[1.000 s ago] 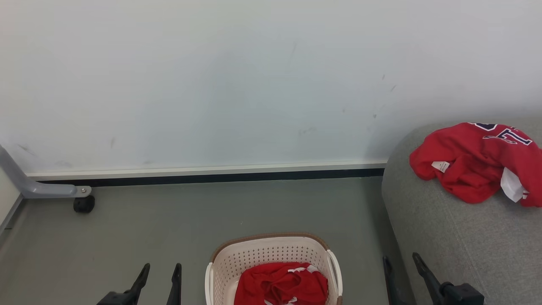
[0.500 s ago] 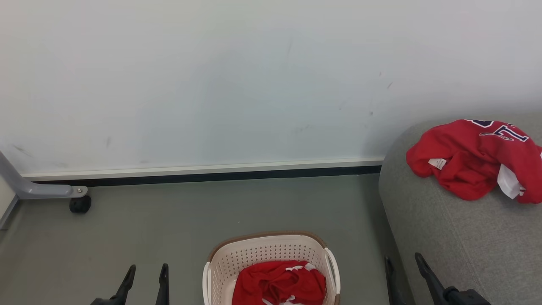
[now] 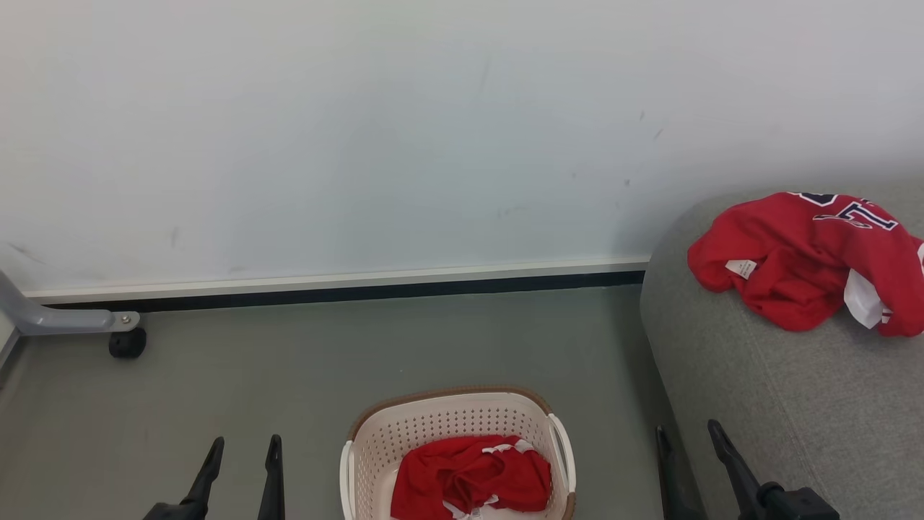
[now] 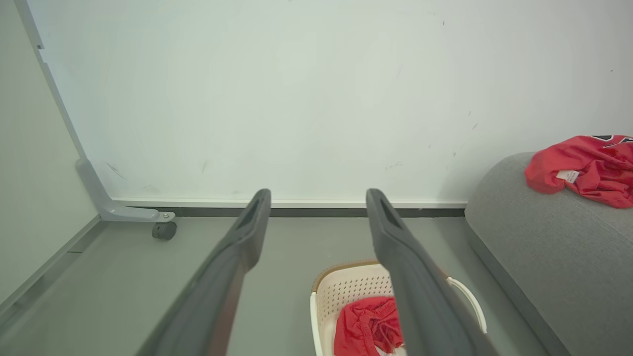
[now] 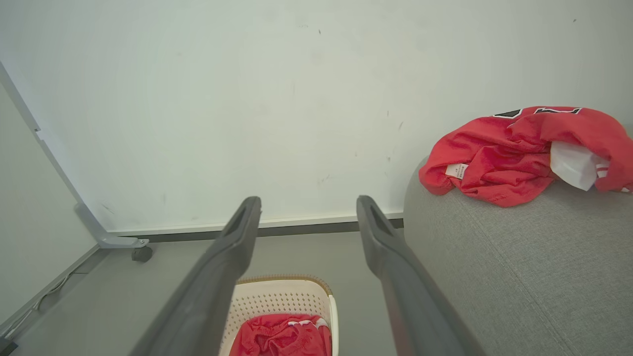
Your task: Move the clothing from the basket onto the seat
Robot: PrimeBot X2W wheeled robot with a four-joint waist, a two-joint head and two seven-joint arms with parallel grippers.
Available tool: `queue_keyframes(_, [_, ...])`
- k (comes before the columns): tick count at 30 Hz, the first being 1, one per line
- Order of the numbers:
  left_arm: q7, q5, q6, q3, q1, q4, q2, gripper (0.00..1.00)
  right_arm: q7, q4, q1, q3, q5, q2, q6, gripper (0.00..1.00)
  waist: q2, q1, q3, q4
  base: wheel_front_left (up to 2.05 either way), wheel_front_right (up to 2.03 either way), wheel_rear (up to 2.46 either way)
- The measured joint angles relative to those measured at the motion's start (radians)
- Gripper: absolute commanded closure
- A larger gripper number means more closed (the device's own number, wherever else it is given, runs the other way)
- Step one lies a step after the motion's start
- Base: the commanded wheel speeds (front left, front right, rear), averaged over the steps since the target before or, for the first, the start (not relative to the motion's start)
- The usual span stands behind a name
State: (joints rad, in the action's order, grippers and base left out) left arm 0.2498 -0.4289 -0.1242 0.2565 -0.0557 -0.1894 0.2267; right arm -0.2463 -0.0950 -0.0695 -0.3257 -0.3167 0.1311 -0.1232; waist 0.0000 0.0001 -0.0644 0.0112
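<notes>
Red in two places right now: one crumpled red garment (image 3: 473,477) sits bunched down inside the cream basket (image 3: 447,422), a bit of white trim showing along its top fold. The second red garment (image 3: 794,267) lies heaped on the grey seat (image 3: 779,419) over at the right, up near its rounded far corner, with navy lettering on top and a small white label and a flap of white lining peeking out. The basket stands on the grey-green floor (image 3: 433,339), near the seat's side and well clear of the pale wall (image 3: 433,144). The left gripper (image 3: 245,442) hangs over bare floor to the left of the basket, fingers spread apart, nothing between them. The right gripper (image 3: 687,430) is on the other side, down by the seat's flank, between basket and cushion, jaws likewise wide and empty. Both are clear of the cloth. Far left, a grey frame leg (image 3: 65,318) on a black castor (image 3: 127,343) stands by the skirting.
</notes>
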Motion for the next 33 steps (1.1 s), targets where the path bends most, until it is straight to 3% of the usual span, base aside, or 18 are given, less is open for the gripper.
queue_keyframes(22, [0.0,0.04,0.001,-0.005,-0.008,0.066,-0.003,0.0,0.018,0.063,0.026,0.033,0.016,-0.003,-0.001,0.0,0.0,0.0,0.088,-0.022,0.0,0.0,0.0])
queue_keyframes(33, [-0.058,0.117,0.047,0.084,0.217,0.032,0.005,0.0,0.034,0.111,0.147,0.049,0.045,-0.003,-0.001,0.0,0.0001,0.0001,0.211,-0.051,0.0,0.0,0.0])
